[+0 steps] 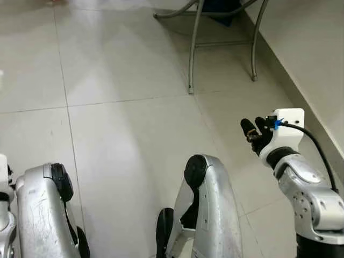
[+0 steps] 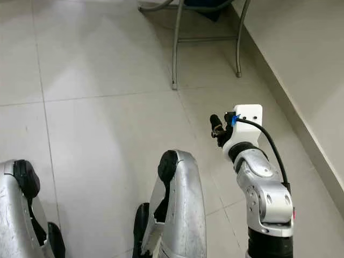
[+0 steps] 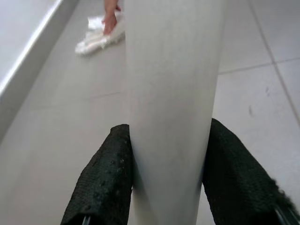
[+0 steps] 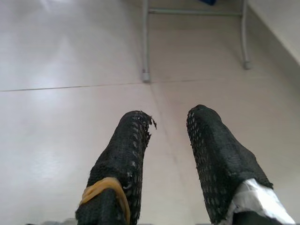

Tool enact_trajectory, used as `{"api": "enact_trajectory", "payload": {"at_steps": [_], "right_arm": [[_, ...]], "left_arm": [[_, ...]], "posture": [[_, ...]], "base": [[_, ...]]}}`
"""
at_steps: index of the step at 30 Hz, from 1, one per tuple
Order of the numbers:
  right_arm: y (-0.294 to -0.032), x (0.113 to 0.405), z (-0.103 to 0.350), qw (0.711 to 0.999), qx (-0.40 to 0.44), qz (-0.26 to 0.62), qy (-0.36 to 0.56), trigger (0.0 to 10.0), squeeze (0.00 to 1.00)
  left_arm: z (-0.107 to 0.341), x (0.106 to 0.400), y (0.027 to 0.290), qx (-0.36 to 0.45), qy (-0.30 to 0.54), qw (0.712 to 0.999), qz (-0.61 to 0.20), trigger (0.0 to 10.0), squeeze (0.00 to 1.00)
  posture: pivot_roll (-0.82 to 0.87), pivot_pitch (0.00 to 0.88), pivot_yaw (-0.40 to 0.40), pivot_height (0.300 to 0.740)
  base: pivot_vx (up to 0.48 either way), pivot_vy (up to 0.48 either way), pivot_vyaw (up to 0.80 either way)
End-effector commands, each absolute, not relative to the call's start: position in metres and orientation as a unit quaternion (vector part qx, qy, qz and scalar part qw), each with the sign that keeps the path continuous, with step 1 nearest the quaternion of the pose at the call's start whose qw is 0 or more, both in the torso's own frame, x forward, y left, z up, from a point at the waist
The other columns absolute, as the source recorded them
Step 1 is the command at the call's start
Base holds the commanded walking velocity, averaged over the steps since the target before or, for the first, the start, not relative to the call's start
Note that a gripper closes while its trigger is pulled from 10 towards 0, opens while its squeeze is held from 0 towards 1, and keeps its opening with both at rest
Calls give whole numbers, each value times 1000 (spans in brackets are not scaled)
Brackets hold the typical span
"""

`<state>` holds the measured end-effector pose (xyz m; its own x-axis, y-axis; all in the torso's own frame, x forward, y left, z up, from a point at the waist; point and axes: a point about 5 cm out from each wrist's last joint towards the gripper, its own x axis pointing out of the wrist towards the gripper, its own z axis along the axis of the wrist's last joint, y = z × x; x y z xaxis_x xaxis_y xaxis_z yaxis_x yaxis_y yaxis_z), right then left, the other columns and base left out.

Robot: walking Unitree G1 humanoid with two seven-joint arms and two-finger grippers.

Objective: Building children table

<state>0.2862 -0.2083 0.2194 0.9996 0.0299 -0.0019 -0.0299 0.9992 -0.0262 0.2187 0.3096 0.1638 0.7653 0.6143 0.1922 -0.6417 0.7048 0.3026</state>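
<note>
1. Two black fingers (image 3: pixel 108 168) of the left gripper (image 3: pixel 168 127) clamped on a pale round table leg (image 3: pixel 173 70), one pad on each side, no gap visible at either pad
2. Keep that squeeze even and the wrist steady while carrying; judged from the smooth surface, likely to slide lengthwise or twist if the grip slackens
3. Long axis of the leg: crosswise to the fingers, running up and down between them in the left wrist view; far end out of frame, so cannot tell which end carries the fitting, nor how steeply it tilts to the tiled floor (image 1: pixel 134 134)
4. Bring the leg's free end to its socket along that same axis rather than swinging it sideways
5. Right gripper (image 4: pixel 171 117) empty, fingers narrowly apart, raised over the floor near the wall; free to steady the tabletop once that is reached
6. Beyond the leg, a person's hand (image 3: pixel 111 21) on a white cloth (image 3: pixel 96 40) lying on the floor; keep the leg's tip well apart from it
7. Ahead of the right gripper, a metal chair frame (image 1: pixel 192 54) standing by the wall; steer wide of it
</note>
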Motion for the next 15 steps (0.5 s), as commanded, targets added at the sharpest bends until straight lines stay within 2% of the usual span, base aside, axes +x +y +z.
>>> {"api": "enact_trajectory", "payload": {"at_steps": [1,2,3,7,9,14,15], "right_arm": [[-212,284,212,1000,-7,6,9,10000,0],[-210,284,212,1000,0,12,6,10000,0],[-209,284,212,1000,1,17,3,10000,0],[-207,284,212,1000,-4,16,-7,10000,0],[-204,283,209,1000,-6,21,-13,10000,0],[-199,283,207,999,-4,33,-20,10000,0],[-195,283,205,999,-3,43,-22,10000,0]], "left_arm": [[158,217,288,169,-20,934,316,4314,0],[161,217,281,168,-23,936,307,4314,0],[165,216,274,169,-21,939,297,10000,0],[171,215,262,160,-22,945,285,10000,0],[176,215,245,159,-20,953,255,10000,0],[184,212,232,169,-34,956,236,10000,0],[188,210,221,175,-36,959,219,10000,0]], "posture": [[-20,357,-253,300],[-17,356,-250,300],[-7,353,-246,300],[4,348,-236,300],[22,336,-221,315],[39,320,-210,330],[46,315,-203,340]], "base": [[0,0,0],[0,0,0],[0,0,0],[0,0,0],[0,0,0],[0,0,0],[0,0,0]]}}
